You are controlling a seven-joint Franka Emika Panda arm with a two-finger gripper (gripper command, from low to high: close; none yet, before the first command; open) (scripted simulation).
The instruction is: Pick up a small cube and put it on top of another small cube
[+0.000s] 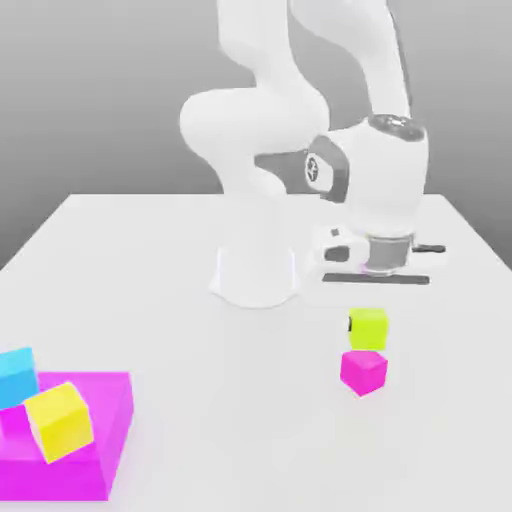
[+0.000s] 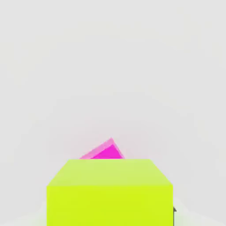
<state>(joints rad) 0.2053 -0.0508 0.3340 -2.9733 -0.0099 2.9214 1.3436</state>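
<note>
Lime yellow-green and glossy, the small cube [image 1: 367, 328] reads as a rigid, light block with plain flat faces and sharp edges. I judge it will not deform under the pads, but its smooth skin could slip or twist if it is pinched off-centre. The best hold is therefore across two opposite side faces, near mid-height, leaving the underside free for setting down. In the hand view, the same cube [image 2: 109, 192] sits close under the camera, its top face evenly lit and its front face slightly darker, with no marks on either. The gripper [image 1: 376, 278] stands directly above it with its jaws drawn narrow. I cannot make out the fingers themselves, but from how closely the cube hangs below the hand, I judge it is gripped. Just beneath it lies the other small cube [image 1: 363, 370], plain magenta-pink and of similar size, turned a little relative to the lime one. Whether the two touch I cannot tell. In the hand view, a corner of this magenta cube [image 2: 106, 151] peeks out past the lime top. The magenta one is on the white table [image 1: 150, 260], near the arm's base [image 1: 255, 270]. Well apart, toward the exterior view's left, a large flat magenta block [image 1: 100, 450] carries a cyan cube [image 1: 18, 372] and a larger yellow cube [image 1: 60, 420].
</note>
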